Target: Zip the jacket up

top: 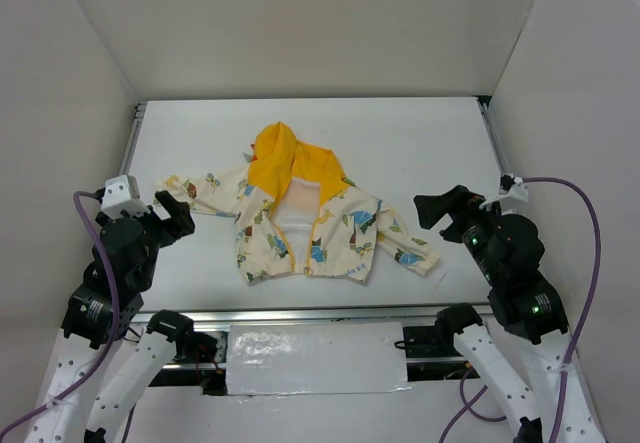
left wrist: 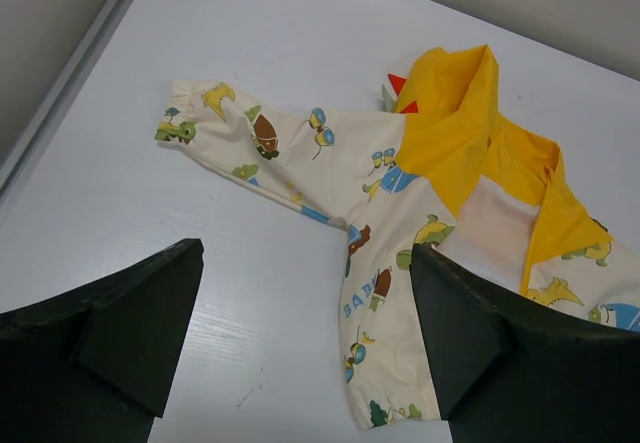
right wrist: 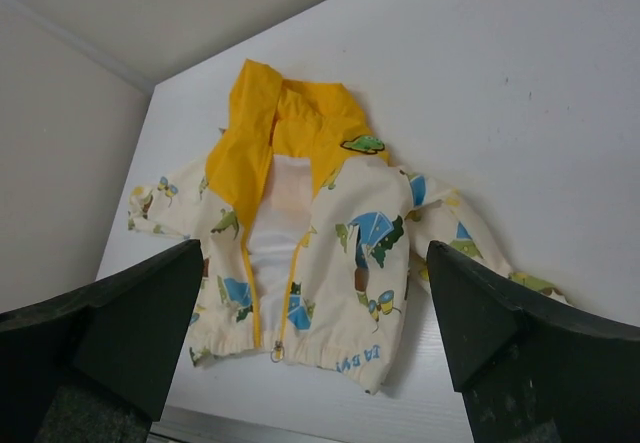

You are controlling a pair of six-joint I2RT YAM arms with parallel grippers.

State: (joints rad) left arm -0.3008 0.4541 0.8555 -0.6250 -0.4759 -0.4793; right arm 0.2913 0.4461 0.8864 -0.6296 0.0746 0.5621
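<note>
The jacket point(top: 300, 218) lies flat on the white table, hood toward the far wall, sleeves spread. It is cream with blue, green and brown figures and a yellow-orange hood. Its front is open above the hem, showing white lining. In the right wrist view the jacket point(right wrist: 380, 233) shows its yellow zipper trim, with the zipper pull point(right wrist: 276, 349) at the bottom hem. My left gripper point(top: 178, 215) is open and empty, beside the jacket's left sleeve point(left wrist: 260, 143). My right gripper point(top: 438, 211) is open and empty, just right of the right sleeve point(top: 415, 255).
White walls enclose the table on three sides. A metal rail point(top: 300, 315) runs along the near edge, with a silver-wrapped block point(top: 318, 359) below it between the arm bases.
</note>
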